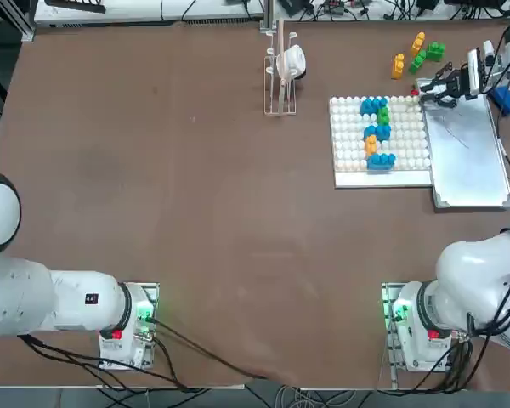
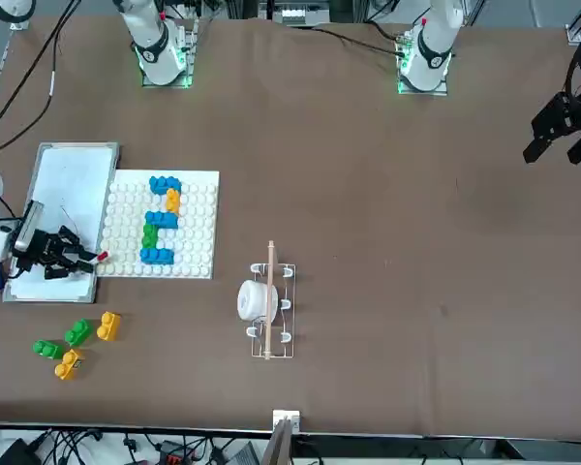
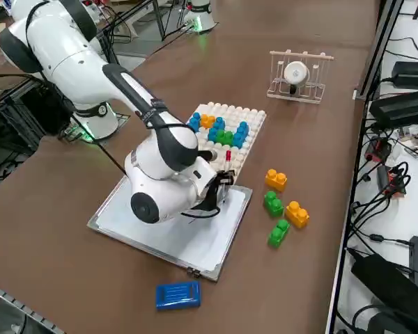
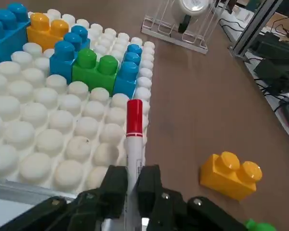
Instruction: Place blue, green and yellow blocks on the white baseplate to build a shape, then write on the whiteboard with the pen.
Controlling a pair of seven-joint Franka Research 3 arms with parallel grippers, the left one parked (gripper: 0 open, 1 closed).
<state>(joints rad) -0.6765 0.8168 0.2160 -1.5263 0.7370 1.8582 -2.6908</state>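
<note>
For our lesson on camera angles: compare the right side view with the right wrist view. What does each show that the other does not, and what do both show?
Only the right side view: most of the smooth whiteboard under the arm, a blue slab beside it, and two green blocks.

Only the right wrist view: the right gripper seen close up, shut on the pen.

Both: a corner of the whiteboard, the studded baseplate with blue, green and yellow blocks on it, the wire rack, and a loose yellow block on the table.

No legible text or labels, seemingly, on anything.
</note>
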